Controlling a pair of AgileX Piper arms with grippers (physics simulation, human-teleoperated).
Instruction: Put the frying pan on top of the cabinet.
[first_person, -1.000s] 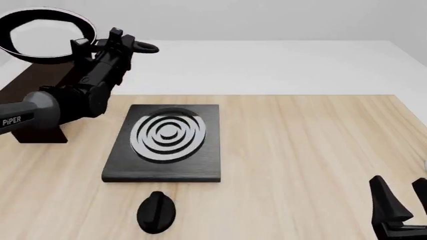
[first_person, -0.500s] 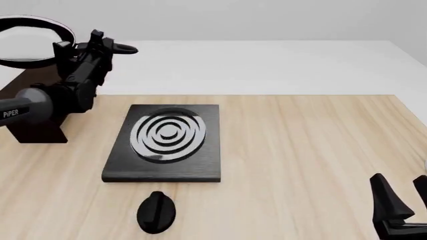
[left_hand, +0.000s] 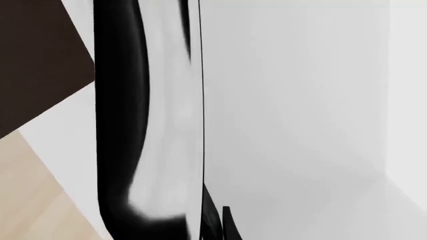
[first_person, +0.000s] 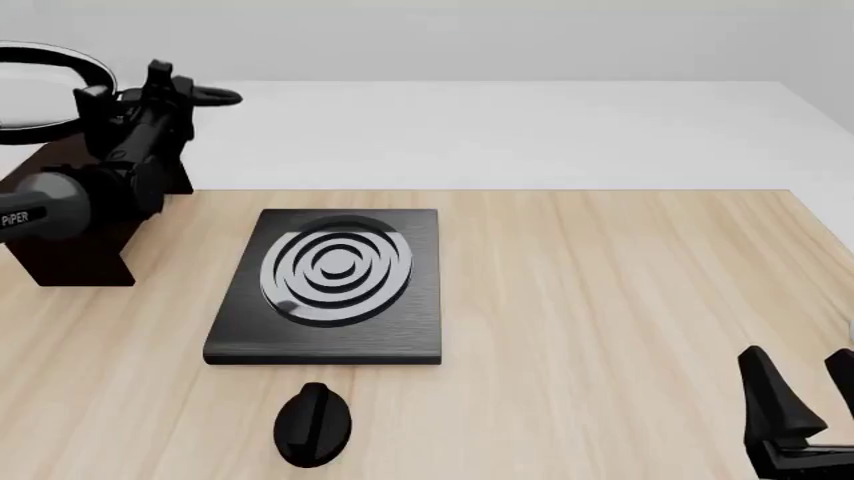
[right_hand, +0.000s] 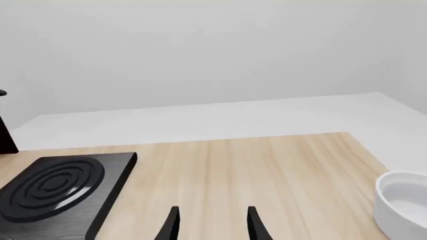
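Frying pan (first_person: 40, 85) hangs above the cabinet (first_person: 67, 235), its handle clamped in the left gripper's (first_person: 127, 100) fingers. It looks ready for lowering flat and releasing; the right gripper (first_person: 801, 385) idles, fingers apart, empty.

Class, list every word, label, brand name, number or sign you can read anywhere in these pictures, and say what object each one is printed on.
"PiPER": dark letters on the grey link of the left arm, at the front view's left edge; the first letter is cut by the frame.
No other text shows: the stove plate, the knob, the frying pan and the white bowl bear none.
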